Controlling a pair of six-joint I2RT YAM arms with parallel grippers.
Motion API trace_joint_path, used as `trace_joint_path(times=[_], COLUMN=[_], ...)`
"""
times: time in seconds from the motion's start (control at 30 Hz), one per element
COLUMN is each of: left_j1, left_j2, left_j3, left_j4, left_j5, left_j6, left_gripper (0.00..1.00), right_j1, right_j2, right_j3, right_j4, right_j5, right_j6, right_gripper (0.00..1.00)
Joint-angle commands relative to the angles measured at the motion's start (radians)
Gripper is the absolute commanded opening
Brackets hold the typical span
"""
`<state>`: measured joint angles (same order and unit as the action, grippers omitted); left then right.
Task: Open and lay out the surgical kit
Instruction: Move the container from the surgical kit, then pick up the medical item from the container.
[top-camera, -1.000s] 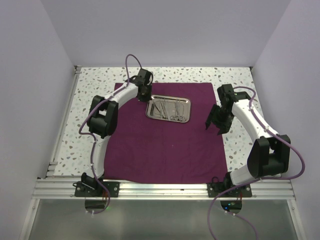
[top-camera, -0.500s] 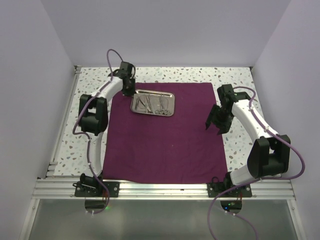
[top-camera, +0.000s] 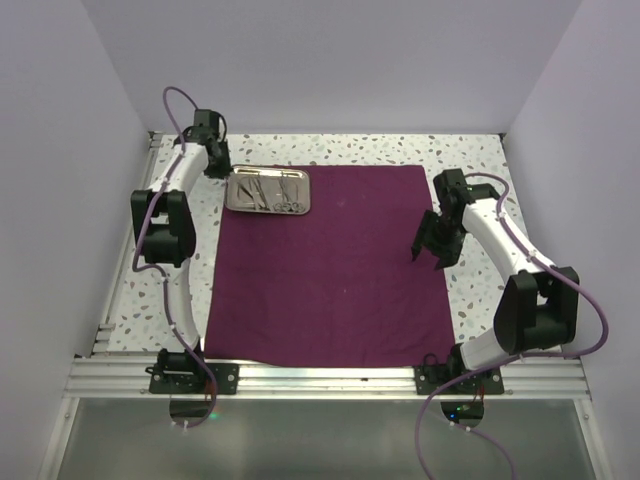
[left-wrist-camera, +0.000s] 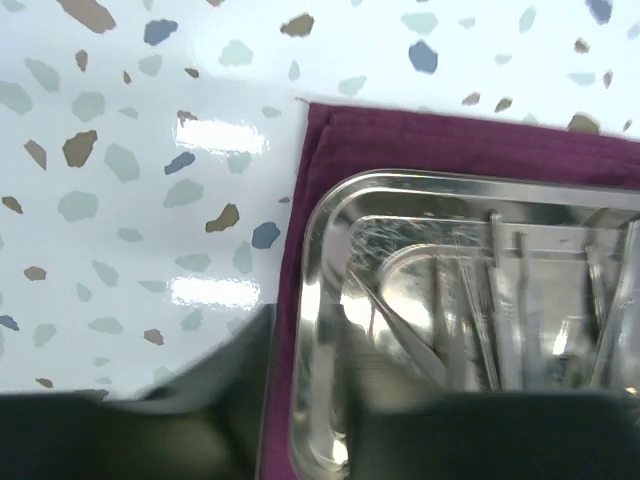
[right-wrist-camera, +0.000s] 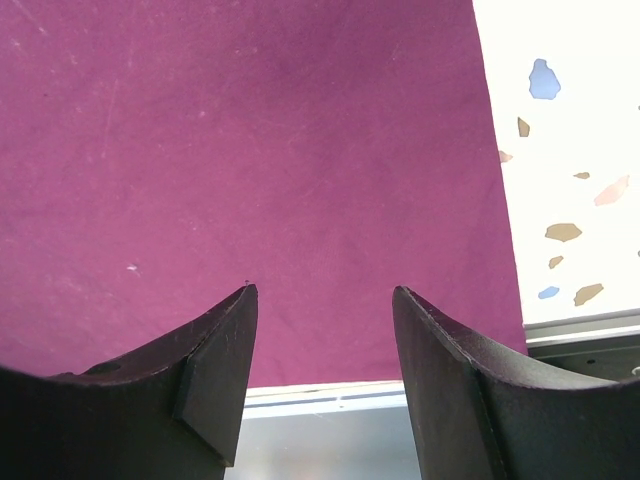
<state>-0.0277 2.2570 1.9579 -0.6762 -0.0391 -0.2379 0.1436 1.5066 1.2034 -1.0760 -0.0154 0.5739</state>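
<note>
The dark magenta cloth wrap (top-camera: 330, 270) lies spread flat on the table. On its back-left corner sits the small steel tray (top-camera: 306, 192), with thin silver scissors and tweezers (top-camera: 268, 192) inside. My left gripper (top-camera: 222, 172) is opening at the tray's left rim (left-wrist-camera: 318, 240): one finger stands outside it, the other inside, and the instruments (left-wrist-camera: 480, 320) lie just beyond. My right gripper (top-camera: 432, 252) hovers open over the cloth's right edge. In the right wrist view its fingers (right-wrist-camera: 322, 300) hold nothing above bare cloth (right-wrist-camera: 250, 150).
The speckled white tabletop (top-camera: 230, 291) shows around the cloth on the left, back and right. White walls close in three sides. An aluminium rail (top-camera: 330, 378) carrying both arm bases runs along the near edge.
My left arm has dragged the tray left and back, from the cloth's back middle to its back-left corner. The right arm has stayed put.
</note>
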Motion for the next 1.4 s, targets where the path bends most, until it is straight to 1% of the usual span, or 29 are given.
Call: trace_joint_path(times=[0.0,0.03,0.07,0.1,0.17,0.2,0.27,0.37,0.43,0.47,0.57,0.6,0.67,0.7,0.77,0.8,0.87,0.97,1.2,1.37], left_j1=[0.015,0.017,0.017,0.017,0.017,0.017,0.017,-0.003,-0.03,-0.073,-0.156,-0.17,-0.195,-0.199,-0.207,-0.209,-0.209,-0.209,-0.21,-0.21], left_j2=[-0.002,-0.001,-0.001,-0.007,-0.019,-0.03,-0.042,-0.086,-0.122,-0.14,-0.169,-0.186,-0.197,-0.197,-0.197,-0.203,-0.208,-0.202,-0.175,-0.145], left_j3=[0.067,0.071,0.078,0.082,0.087,0.09,0.102,0.088,0.049,0.012,-0.069,-0.133,-0.209,-0.224,-0.261,-0.275,-0.313,-0.33,-0.359,-0.35], left_j4=[0.012,0.007,0.004,0.003,0.004,-0.002,-0.016,-0.019,-0.017,-0.016,0.004,0.029,0.062,0.066,0.07,0.078,0.104,0.116,0.144,0.155], left_j5=[-0.015,-0.028,-0.034,-0.035,-0.045,-0.062,-0.074,-0.039,-0.022,-0.027,-0.062,-0.067,-0.042,-0.038,-0.03,-0.031,-0.028,-0.025,-0.031,-0.045], left_j6=[0.025,0.022,0.019,0.014,0.006,0.005,-0.004,-0.023,-0.034,-0.035,-0.044,-0.061,-0.077,-0.093,-0.104,-0.104,-0.101,-0.08,-0.061,-0.061], left_gripper=[0.41,0.57,0.69,0.85,0.93,0.95,0.96,0.94,0.9,0.86,0.8,0.73,0.66,0.54,0.47,0.45,0.45,0.45,0.45,0.45], right_j1=[-0.002,-0.002,-0.001,-0.002,-0.002,-0.001,-0.002,-0.004,-0.001,-0.001,-0.001,-0.002,-0.001,-0.002,-0.002,-0.002,-0.002,-0.002,-0.002,-0.002], right_j2=[0.023,0.029,0.03,0.036,0.04,0.043,0.044,0.05,0.056,0.058,0.066,0.066,0.061,0.06,0.055,0.052,0.049,0.044,0.058,0.075], right_j3=[0.027,0.028,0.027,0.027,0.021,0.019,0.013,0.009,0.005,0.002,0.002,0.002,0.001,0.001,0.001,0.001,-0.005,-0.015,-0.011,0.012], right_j4=[0.016,0.021,0.021,0.022,0.03,0.036,0.044,0.053,0.063,0.065,0.071,0.071,0.071,0.068,0.062,0.057,0.056,0.054,0.054,0.047], right_j5=[0.014,0.012,0.011,0.011,0.008,0.005,-0.001,-0.004,-0.006,-0.008,-0.009,-0.009,-0.008,-0.006,0.003,0.009,0.012,0.009,0.003,0.005], right_j6=[-0.034,-0.039,-0.039,-0.04,-0.04,-0.039,-0.036,-0.031,-0.029,-0.029,-0.028,-0.028,-0.028,-0.032,-0.039,-0.043,-0.048,-0.051,-0.052,-0.054], right_gripper=[0.6,0.6,0.6,0.6,0.6,0.6,0.59,0.59,0.59,0.59,0.58,0.59,0.58,0.58,0.58,0.58,0.58,0.58,0.58,0.58])
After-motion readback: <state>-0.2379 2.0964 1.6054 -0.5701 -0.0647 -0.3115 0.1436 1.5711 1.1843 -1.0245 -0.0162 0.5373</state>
